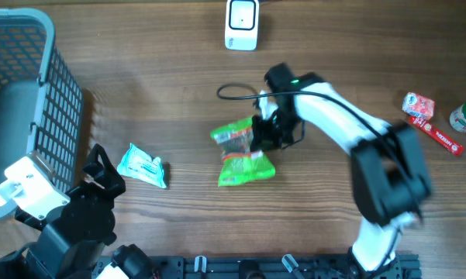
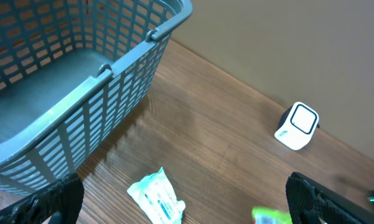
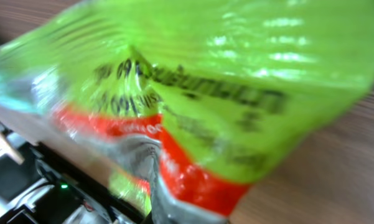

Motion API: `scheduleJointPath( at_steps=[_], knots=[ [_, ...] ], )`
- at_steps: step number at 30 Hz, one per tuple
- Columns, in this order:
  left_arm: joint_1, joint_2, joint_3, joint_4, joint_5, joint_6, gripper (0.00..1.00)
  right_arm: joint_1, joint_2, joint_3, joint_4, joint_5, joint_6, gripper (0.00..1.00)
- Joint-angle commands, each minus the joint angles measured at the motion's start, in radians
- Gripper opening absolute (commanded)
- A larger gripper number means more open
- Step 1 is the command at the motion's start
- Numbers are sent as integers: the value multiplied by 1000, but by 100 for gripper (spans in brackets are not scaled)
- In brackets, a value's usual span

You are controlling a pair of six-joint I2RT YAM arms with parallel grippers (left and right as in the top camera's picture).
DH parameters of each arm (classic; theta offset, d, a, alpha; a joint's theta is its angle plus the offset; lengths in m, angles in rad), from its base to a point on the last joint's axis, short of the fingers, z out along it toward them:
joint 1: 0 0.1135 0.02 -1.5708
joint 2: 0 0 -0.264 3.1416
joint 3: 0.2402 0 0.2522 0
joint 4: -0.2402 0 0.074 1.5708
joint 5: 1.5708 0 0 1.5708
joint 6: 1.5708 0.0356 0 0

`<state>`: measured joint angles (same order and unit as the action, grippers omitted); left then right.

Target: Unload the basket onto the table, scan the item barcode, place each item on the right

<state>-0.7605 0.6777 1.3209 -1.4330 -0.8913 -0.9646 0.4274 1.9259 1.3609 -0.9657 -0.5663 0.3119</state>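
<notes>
The right arm reaches from the near right edge of the tabletop (image 1: 178, 77) up and leftward toward its middle, elbow raised, wrist bent down; the right gripper (image 1: 262, 133) is closed tight on the right-hand edge of a green bag (image 1: 240, 153), which is being lifted near the centre of the tabletop; in the right wrist view the bag (image 3: 224, 81) fills the frame, blurred, green with a red band and dark print.

The scanner (image 1: 242, 24), a small white box, stands at the far edge, well apart from the bag; it also shows in the left wrist view (image 2: 297, 126).

The left arm is folded at the near left corner; the left gripper (image 1: 105, 170) stands wide, holding nothing, its dark fingers (image 2: 56, 202) far apart; a white packet (image 1: 142, 165) lies just beside it; a grey basket (image 1: 58, 93) sits at the far left corner.
</notes>
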Motion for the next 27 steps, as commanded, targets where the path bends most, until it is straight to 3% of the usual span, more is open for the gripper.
scheduleJointPath(
  at_steps=[1,9,27],
  knots=[
    [-7,6,-6,0,-6,-12,100,6,-251,18,-4,19,-21,4],
    [-7,6,-6,0,-6,-12,100,6,-479,18,-6,41,-21,4],
    [-7,6,-6,0,-6,-12,100,6,-492,18,-11,-4,-73,4]
  ],
)
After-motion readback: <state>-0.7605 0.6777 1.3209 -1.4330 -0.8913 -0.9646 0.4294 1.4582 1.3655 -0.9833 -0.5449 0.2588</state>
